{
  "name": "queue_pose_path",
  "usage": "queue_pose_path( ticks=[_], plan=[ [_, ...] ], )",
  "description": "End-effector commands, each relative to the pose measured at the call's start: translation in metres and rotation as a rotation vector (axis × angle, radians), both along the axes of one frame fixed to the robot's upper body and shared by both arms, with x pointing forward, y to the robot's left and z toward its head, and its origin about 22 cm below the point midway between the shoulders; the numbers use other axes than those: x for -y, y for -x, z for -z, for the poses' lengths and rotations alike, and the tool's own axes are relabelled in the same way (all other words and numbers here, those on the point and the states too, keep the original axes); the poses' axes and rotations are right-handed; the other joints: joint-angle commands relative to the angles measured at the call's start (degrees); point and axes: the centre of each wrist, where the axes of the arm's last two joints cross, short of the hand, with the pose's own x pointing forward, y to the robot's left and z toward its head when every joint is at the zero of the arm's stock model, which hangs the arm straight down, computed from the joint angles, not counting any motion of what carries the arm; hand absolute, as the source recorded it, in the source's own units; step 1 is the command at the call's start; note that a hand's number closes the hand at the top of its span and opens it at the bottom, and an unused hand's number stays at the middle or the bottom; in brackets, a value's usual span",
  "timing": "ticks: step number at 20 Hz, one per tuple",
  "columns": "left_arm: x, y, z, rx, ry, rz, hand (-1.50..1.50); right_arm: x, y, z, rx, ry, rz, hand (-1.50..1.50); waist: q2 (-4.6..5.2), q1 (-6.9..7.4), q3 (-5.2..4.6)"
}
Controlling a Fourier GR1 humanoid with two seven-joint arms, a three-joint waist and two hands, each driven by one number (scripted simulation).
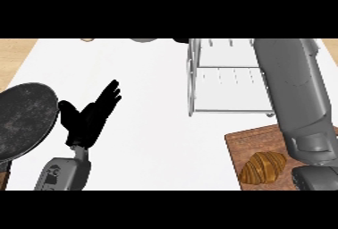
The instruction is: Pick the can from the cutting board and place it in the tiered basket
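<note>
The left hand [91, 117] was at about 8 o'clock, over the white counter [158, 143]. Its fingers were straight and spread, pointing up toward 1 o'clock. It was open and held nothing. Its grey forearm [63, 174] came in from the bottom edge.

A round dark pan [25, 120] sat at 9 o'clock, just beside the left hand.

The tiered basket [192, 89] stood at 1 o'clock. It was white and made of flat slotted panels on a thin frame, with a flat shelf showing inside.

The right forearm [298, 98] was big and grey. It ran from 4 o'clock up to 1 o'clock, crossing over the right side of the basket. The right hand was past the top edge, so it did not show.

The brown cutting board [254, 139] lay at 4 o'clock, partly under the right forearm. A golden croissant [263, 168] lay on it.

The can did not show anywhere, so I cannot tell where it was. The part of the board that showed had only the croissant on it.
</note>
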Motion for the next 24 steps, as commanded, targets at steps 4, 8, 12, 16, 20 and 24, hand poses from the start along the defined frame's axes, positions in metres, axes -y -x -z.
queue_pose_path(
  ticks=[4,8,12,16,20,24],
  plan=[
    [-0.009,0.011,0.013,-0.017,-0.011,-0.006,0.00,-0.029,-0.016,0.022,0.118,-0.062,-0.086,-1.50,-0.18,-0.28,-0.02],
    [0.011,-0.004,0.006,0.008,0.012,-0.012,0.00,-0.037,-0.020,-0.008,0.248,-0.070,0.019,-1.50,-0.09,-0.52,-0.06],
    [-0.019,0.007,-0.005,-0.015,-0.016,-0.044,0.00,-0.012,-0.018,-0.010,0.285,-0.153,0.151,-1.50,-0.69,-1.27,-0.02],
    [-0.013,0.003,0.007,-0.023,-0.006,-0.041,0.00,0.025,-0.017,-0.021,0.223,-0.252,0.282,-1.50,-0.88,-2.43,-0.04],
    [-0.008,0.005,0.011,-0.035,-0.013,-0.077,0.00,0.085,0.003,-0.020,0.174,-0.201,0.321,-1.50,-1.42,-4.01,-0.03],
    [-0.030,0.008,0.010,-0.032,0.014,-0.079,0.00,0.148,0.039,-0.009,0.145,-0.158,0.235,-1.50,-1.44,-4.44,-0.01]
  ],
)
